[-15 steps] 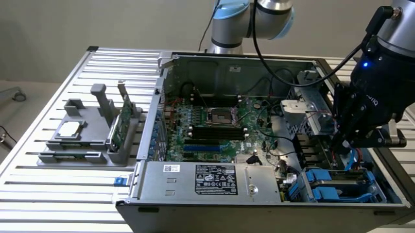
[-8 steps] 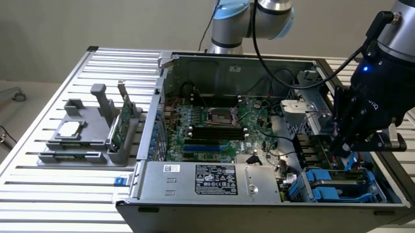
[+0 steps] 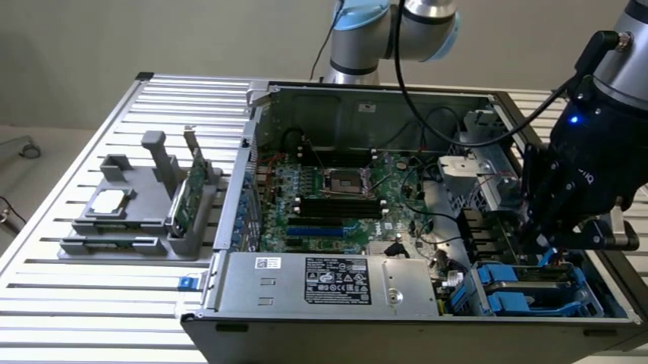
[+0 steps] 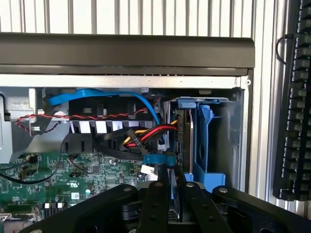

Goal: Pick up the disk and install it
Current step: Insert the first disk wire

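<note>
- In the wrist view, nearest the camera, the gripper (image 4: 171, 194) has its two black fingers (image 4: 158, 204) drawn narrow, with a thin dark slab clamped edge-on between them; this appears to be the disk (image 4: 174, 206), though its label cannot be seen from here.
- Just beyond the fingertips sits a blue plastic bracket (image 4: 201, 145) in the drive bay, with a dark upright slab beside it.
- To one side of the bay runs a bundle of red, yellow and black wires (image 4: 146, 133), with a blue flat cable (image 4: 97, 94) looping above it.
- The green main board (image 4: 58, 179) lies further along inside the case.
- Past the case wall, a black keyboard (image 4: 294, 111) rests on the slatted table (image 4: 146, 17).
- The exterior view shows what the wrist view cannot: the whole open computer case (image 3: 335, 284) lying on the table (image 3: 102, 303), with the gripper (image 3: 547, 246) low over the blue drive bay (image 3: 526, 292) at the corner near the exterior view's right.
- In that view the gripper body hides the held piece.
- At the exterior view's left, well apart from the case, a grey holder (image 3: 142, 220) carries a green circuit card (image 3: 187, 189) standing upright and a small silver chip (image 3: 109, 201) lying flat.
- Furthest back, the arm's grey and blue joints (image 3: 390, 26) rise behind the case.
</note>
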You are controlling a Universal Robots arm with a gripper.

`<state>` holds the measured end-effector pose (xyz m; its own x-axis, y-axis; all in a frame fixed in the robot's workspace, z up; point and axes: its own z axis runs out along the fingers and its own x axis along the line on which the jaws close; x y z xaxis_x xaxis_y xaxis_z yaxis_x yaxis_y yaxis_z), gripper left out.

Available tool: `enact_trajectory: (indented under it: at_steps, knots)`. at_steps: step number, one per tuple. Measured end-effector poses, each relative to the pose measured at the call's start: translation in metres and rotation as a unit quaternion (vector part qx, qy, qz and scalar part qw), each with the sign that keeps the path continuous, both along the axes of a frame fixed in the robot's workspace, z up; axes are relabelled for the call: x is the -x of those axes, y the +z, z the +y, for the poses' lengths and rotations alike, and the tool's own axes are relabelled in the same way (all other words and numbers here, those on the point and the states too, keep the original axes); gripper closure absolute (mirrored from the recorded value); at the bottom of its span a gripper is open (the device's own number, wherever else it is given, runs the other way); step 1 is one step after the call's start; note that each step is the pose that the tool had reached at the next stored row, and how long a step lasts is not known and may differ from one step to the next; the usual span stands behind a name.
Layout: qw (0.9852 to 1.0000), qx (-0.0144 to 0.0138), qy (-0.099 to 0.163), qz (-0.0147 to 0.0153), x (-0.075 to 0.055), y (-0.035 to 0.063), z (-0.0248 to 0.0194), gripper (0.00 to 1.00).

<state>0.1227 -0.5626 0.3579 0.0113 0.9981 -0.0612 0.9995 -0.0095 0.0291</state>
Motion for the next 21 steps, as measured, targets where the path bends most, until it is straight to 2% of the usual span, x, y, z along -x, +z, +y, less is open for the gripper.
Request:
enact_trajectory:
  at_steps: [9, 16, 21]
  knots:
    - [1.0000, 0.0000, 0.000, 0.0000, 0.000, -0.0085, -0.0085, 0.84]
    - [1.0000, 0.0001, 0.000, 0.0000, 0.000, -0.0140, -0.0129, 0.84]
    - [1.0000, 0.0002, 0.000, 0.0000, 0.000, -0.0164, -0.0143, 0.84]
